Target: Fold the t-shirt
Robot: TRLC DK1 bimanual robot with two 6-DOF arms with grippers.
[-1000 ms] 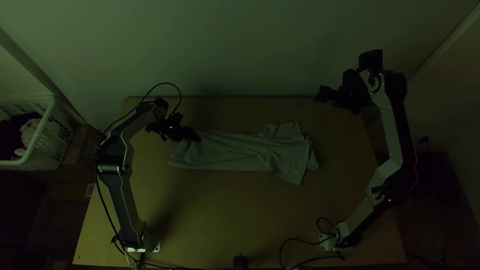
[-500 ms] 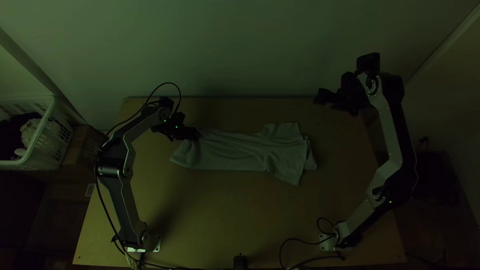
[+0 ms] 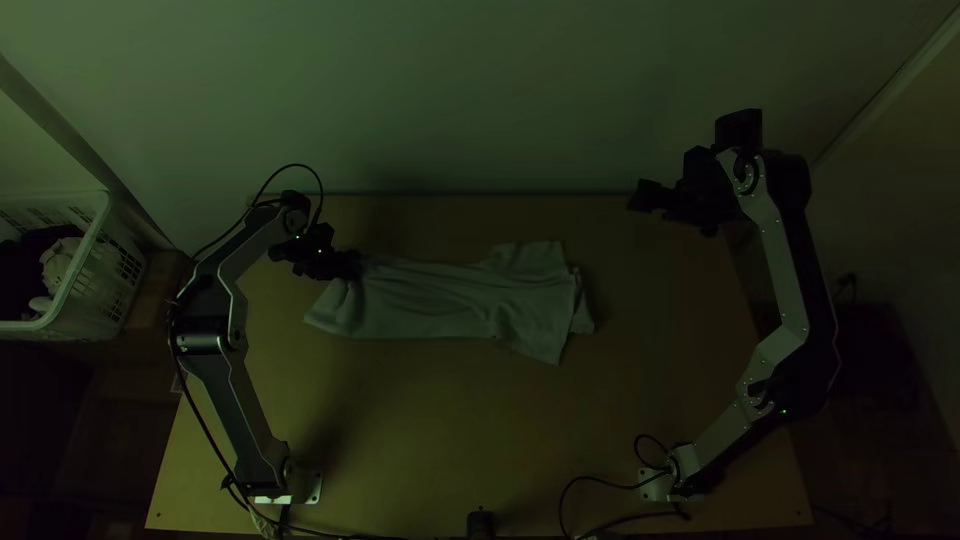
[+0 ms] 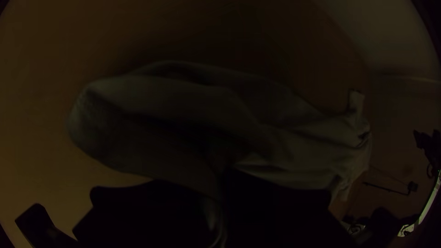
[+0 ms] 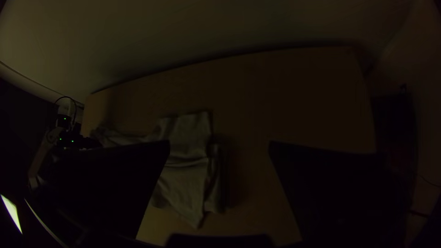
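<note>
I had the light grey cloth t-shirt (image 3: 440, 300) on the far half of the light wooden table (image 3: 450, 420), laid out as a long, narrow strip L to R, w/ creases along its length. The wider R end had one short sleeve toward the far side & another corner pointing near; layers showed at its R edge.

My left gripper (image 3: 352, 265), w/ two flat black fingers, was at the far side of the strip's L end. In its wrist view I had the fingers closed together w/ a bit of t-shirt pinched btwn them; the cloth bulged up loosely around the grip.

My right gripper (image 3: 637, 195), same flat black type, was beyond the strip's R end, over the tbl's far R part, well apart from the cloth. Its fingers were wide open, w/ nothing btwn them.

Off the tbl's L side was a white slatted plastic basket (image 3: 88, 250), w/ dark & pale cloth inside.
</note>
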